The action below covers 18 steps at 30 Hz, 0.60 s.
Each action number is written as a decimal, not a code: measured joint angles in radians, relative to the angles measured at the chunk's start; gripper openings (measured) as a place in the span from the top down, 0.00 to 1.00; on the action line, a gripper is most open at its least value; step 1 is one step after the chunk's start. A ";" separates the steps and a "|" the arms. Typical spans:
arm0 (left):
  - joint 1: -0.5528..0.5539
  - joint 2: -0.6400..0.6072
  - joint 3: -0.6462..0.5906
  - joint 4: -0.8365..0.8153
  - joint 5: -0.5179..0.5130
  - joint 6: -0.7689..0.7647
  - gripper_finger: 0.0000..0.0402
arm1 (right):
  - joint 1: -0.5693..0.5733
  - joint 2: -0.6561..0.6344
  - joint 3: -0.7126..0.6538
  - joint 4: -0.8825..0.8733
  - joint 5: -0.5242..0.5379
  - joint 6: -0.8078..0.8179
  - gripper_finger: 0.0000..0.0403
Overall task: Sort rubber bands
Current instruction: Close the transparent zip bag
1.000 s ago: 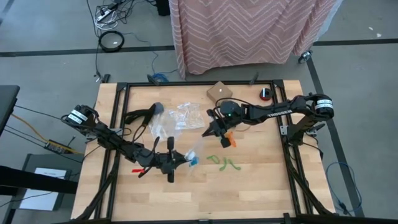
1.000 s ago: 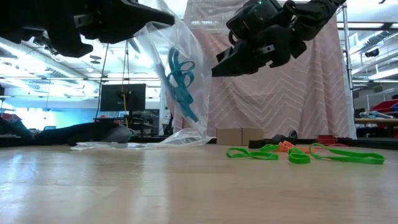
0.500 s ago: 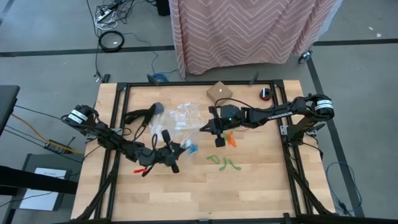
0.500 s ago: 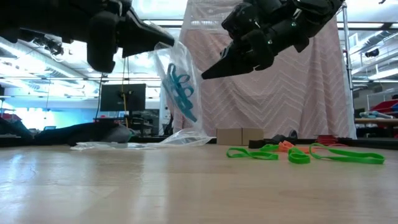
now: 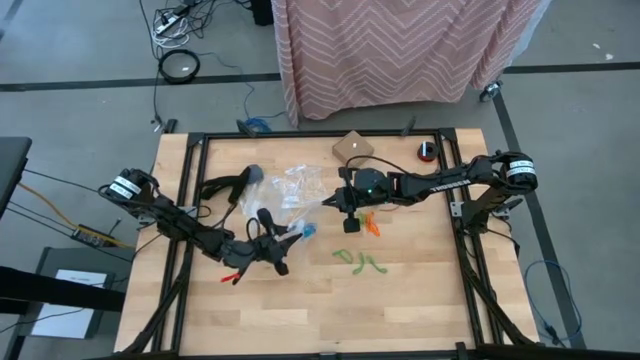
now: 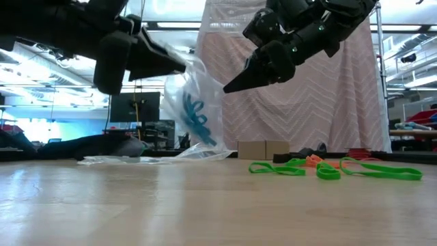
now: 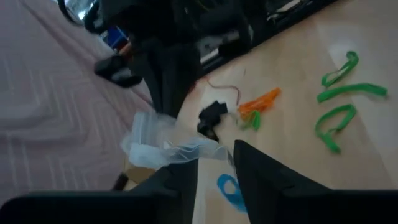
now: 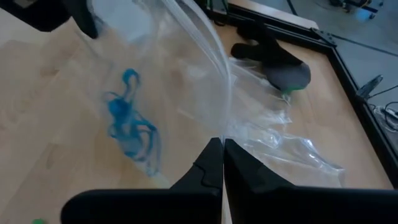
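A clear bag (image 6: 194, 102) of blue rubber bands (image 6: 198, 117) is being held above the table (image 5: 420, 290), pinched by the closed right end effector (image 5: 331, 203) while the left end effector (image 5: 292, 236), fingers apart, is at its other edge; likely next, bagging the green bands (image 5: 358, 262).

This is a robotics lab or test bay inside a large open workspace. A wooden table (image 5: 300, 300) in a black metal frame stands on a grey concrete floor (image 5: 80, 50) with loose cables (image 5: 180, 20) trailing across it. Behind it hangs a pink zigzag curtain (image 6: 328, 116) (a makeshift screen), and beyond are a monitor (image 6: 134, 106) and bright ceiling lights.
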<state>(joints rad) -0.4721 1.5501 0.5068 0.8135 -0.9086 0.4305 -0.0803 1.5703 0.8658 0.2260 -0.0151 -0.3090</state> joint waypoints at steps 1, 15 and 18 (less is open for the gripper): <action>0.002 0.000 0.000 -0.019 0.000 -0.029 0.70 | 0.000 0.000 0.000 -0.001 0.000 0.000 1.00; -0.026 0.000 0.000 -0.124 -0.130 -0.233 0.61 | 0.002 0.000 0.000 -0.025 0.020 0.024 1.00; -0.055 0.000 0.000 -0.125 -0.201 -0.224 0.61 | 0.002 0.000 0.000 -0.050 0.024 0.041 1.00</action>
<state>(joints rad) -0.5272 1.5501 0.5064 0.6886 -1.1091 0.2064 -0.0784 1.5703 0.8658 0.1763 0.0085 -0.2681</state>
